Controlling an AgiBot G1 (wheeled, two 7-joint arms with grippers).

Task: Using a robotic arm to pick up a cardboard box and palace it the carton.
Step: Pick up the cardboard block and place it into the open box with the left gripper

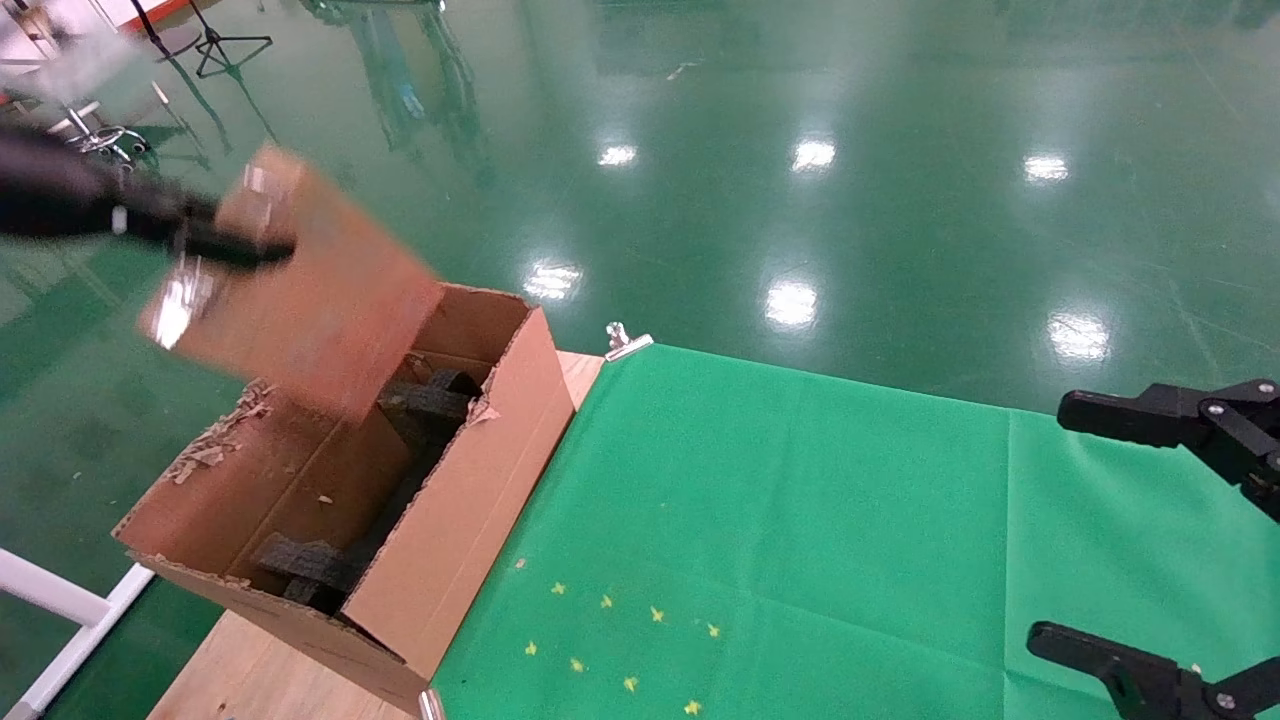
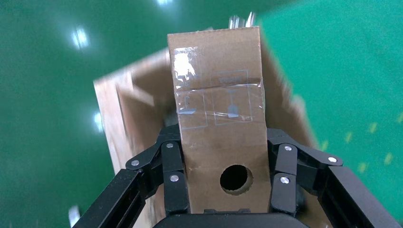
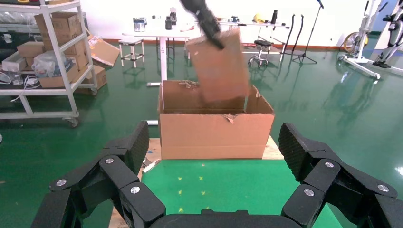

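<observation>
The left tool (image 2: 228, 190) is clamped on the cardboard box (image 2: 219, 128), its black linkage fingers (image 2: 173, 175) pressed against the two broad faces of the box near the end that has a round hole. Clear tape crosses the box's narrow side. In the head view the left tool (image 1: 215, 240) reaches in from the robot's left and holds the cardboard box (image 1: 300, 290) tilted in the air, its lower end hanging over the open top of the carton (image 1: 450, 500), above the rim rather than resting inside. The right wrist view shows the same: the box (image 3: 218, 71) sits above the carton (image 3: 214, 133), with its lower edge at about the height of the far wall.

The carton stands at the left end of the wooden tabletop (image 1: 250, 670), beside the edge of a green cloth (image 1: 800, 520) held by a metal clip (image 1: 625, 342). Dark foam pieces (image 1: 430, 400) lie inside the carton, and its flaps are ragged.

The right tool (image 1: 1175, 530) is at the robot's right over the green cloth, well apart from the carton, its fingers spread wide and holding nothing.
</observation>
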